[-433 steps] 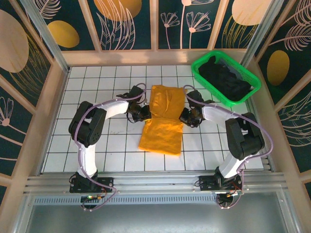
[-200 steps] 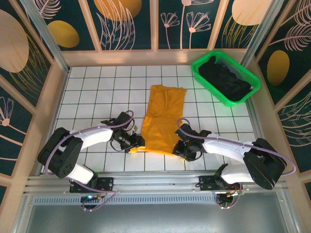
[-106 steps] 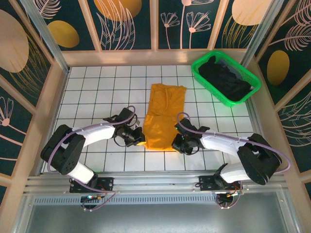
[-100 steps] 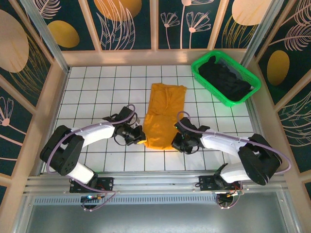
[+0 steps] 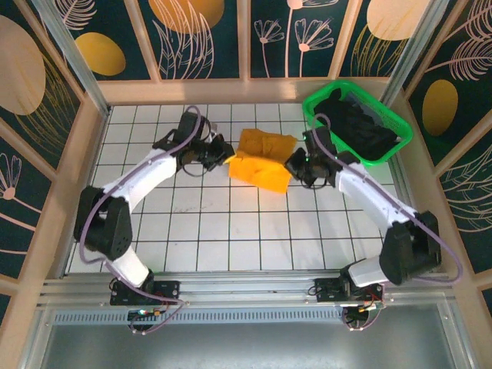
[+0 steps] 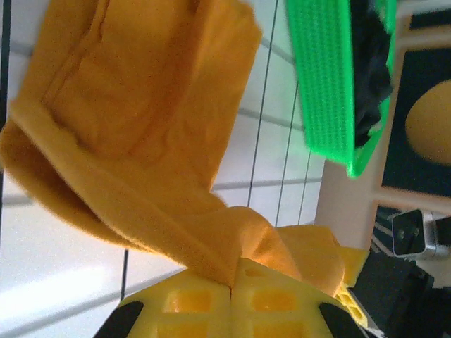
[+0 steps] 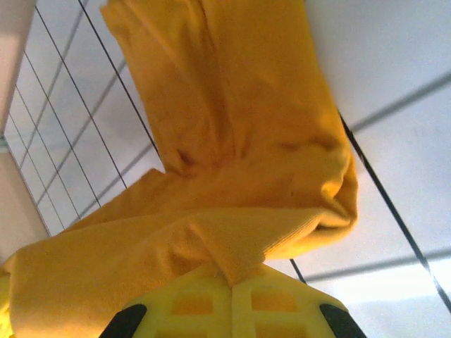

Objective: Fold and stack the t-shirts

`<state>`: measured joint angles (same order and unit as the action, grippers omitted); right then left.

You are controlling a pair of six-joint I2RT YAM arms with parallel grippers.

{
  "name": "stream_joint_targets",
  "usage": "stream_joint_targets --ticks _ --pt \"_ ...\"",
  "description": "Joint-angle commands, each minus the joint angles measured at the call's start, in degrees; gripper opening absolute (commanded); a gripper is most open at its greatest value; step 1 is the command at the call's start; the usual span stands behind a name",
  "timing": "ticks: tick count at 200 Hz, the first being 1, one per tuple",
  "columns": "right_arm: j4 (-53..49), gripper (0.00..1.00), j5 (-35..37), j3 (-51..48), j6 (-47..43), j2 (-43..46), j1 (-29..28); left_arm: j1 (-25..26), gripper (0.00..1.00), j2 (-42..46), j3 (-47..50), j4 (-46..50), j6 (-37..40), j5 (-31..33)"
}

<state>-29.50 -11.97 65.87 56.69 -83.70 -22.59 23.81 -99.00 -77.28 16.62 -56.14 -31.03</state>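
Observation:
The orange-yellow t-shirt [image 5: 261, 160] lies at the back middle of the table, its near half held up in the air, still being folded toward the far half. My left gripper [image 5: 228, 158] is shut on the shirt's left edge [image 6: 211, 246]. At the opposite side my right gripper [image 5: 290, 164] is shut on its right edge [image 7: 232, 246]. Both hold the lifted hem well above the table. Black t-shirts [image 5: 355, 127] are heaped in the green mesh basket [image 5: 319, 115] at the back right, also seen as dark cloth [image 6: 370, 70] in the left wrist view.
The basket's green wall [image 6: 320, 77] stands close behind the right arm. The white gridded table [image 5: 231, 223] stretches toward the arm bases. A wooden frame [image 5: 231, 91] borders the far edge.
Both grippers have carried the shirt's near hem from the front of the table up and partway back toward its far half, so the shirt is now being folded in two.

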Motion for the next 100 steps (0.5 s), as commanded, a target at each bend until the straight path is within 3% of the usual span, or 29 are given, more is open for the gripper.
stream_joint_targets --ticks 1,54,79,100 --pt "-1.3 0.0 -1.3 7.54 -5.08 -7.79 3.97 -2.05 0.0 -9.07 -8.88 -2.04 -1.59 -2.5" --pt "1.05 0.0 -3.93 29.97 -10.9 -33.04 10.51 -5.17 0.02 -34.3 -35.96 -1.49 -3.71 -2.86" --pt "-4.28 0.37 -3.13 43.67 -13.51 -43.2 11.36 -5.87 0.46 -43.64 -48.81 -1.01 -3.84 -2.68" --pt "-3.18 0.6 0.43 47.19 -16.9 -43.01 11.08 -5.87 0.48 -45.03 -54.95 4.51 -2.43 0.38"
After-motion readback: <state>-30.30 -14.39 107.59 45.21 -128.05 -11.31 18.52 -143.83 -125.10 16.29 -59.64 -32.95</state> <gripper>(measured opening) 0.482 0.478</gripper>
